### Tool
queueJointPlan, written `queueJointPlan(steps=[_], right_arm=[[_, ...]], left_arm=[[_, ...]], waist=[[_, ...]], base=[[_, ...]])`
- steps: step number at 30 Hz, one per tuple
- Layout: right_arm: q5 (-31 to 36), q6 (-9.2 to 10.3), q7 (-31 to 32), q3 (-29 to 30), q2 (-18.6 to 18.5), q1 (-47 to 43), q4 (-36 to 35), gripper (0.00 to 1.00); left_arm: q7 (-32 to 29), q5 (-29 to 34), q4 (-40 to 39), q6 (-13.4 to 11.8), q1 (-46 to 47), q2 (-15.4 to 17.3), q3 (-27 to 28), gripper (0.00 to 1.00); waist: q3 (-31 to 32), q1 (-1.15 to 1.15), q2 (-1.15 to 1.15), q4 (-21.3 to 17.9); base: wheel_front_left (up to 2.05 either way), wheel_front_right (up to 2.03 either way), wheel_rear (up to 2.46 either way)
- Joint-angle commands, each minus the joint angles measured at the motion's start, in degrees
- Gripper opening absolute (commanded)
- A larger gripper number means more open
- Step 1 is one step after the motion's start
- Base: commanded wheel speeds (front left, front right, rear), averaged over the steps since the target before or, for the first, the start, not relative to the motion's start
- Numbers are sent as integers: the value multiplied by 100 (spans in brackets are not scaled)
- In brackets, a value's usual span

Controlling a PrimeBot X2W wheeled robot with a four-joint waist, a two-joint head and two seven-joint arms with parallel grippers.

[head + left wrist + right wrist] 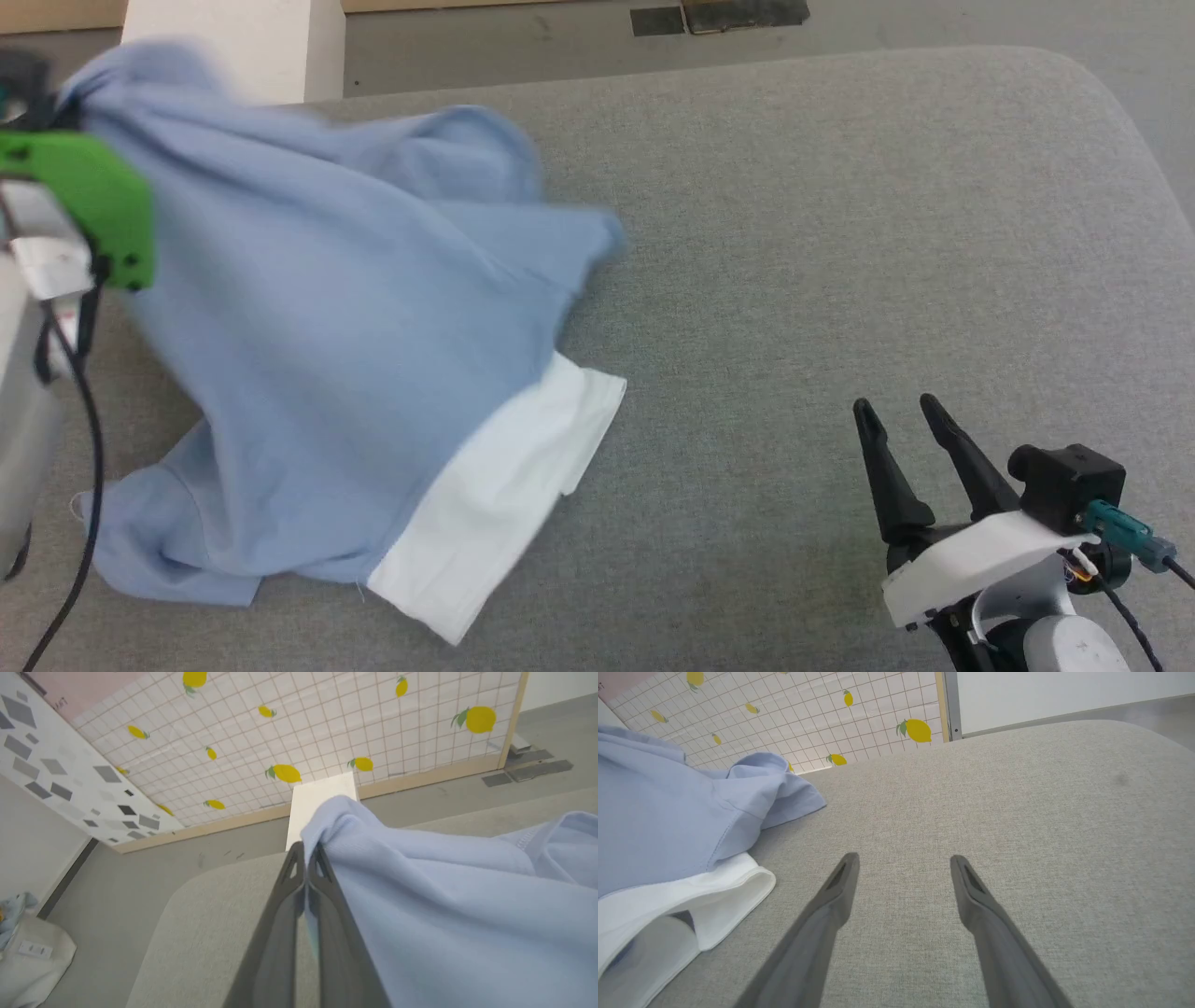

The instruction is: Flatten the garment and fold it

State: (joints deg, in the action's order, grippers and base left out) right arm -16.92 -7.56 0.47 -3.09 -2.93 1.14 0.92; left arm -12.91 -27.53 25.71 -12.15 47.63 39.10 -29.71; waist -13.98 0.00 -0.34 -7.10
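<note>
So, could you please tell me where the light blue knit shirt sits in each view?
Head view: the light blue knit shirt fills the left half, lifted at upper left.
Left wrist view: the shirt takes the right half, its peak pinched in the shut left pincer.
Right wrist view: the shirt lies at left, over a white fabric band.
Shared landmark: the grey padded surface beneath it.

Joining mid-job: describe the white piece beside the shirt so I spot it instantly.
On the grey padded surface, the light blue shirt drapes across the left half, one part lifted by the left gripper. The white fabric band juts from under its near right edge, toward the open right gripper. It is white and arches up off the surface, unlike the blue knit in colour.
</note>
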Motion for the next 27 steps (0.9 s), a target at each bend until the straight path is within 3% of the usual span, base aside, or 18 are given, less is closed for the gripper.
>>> queueJointPlan(steps=[1, 2, 4, 10, 19, 24, 27], right_arm=[[-39, 8, -40, -4, 5, 80, 27, 100], [-39, 8, -41, 6, 5, 83, 36, 100], [-26, 8, -28, 6, 5, 99, 51, 100], [18, 8, 38, -23, 5, 155, 39, 100], [156, 8, 139, -180, 5, 334, 0, 100], [466, 8, 285, -267, 5, 1004, 66, 100], [564, 8, 410, -236, -28, 1593, 341, 100]], left_arm=[[-10, -113, 182, -149, -266, 29, 65, 0], [-23, -217, 273, -187, -374, -16, 114, 0], [35, -409, 374, -128, -598, -133, 152, 100], [470, -745, 559, -200, -1149, -468, 294, 100], [2695, -1210, -126, -423, -2423, -1277, 1114, 100], [2787, -385, -1568, -574, -3251, -2040, 1812, 100], [2789, 188, -2167, -364, -3656, -2590, 2118, 100]], waist=[[-35, 0, 34, 7], [-43, 0, 34, 30], [-59, 0, 34, 88], [-9, 0, 34, 332], [258, 0, 34, 754], [146, 0, 34, 1164], [8, 0, 34, 1469]], base=[[0, 0, 0], [0, 0, 0], [0, 0, 0], [0, 0, 0], [0, 0, 0], [0, 0, 0], [0, 0, 0]])
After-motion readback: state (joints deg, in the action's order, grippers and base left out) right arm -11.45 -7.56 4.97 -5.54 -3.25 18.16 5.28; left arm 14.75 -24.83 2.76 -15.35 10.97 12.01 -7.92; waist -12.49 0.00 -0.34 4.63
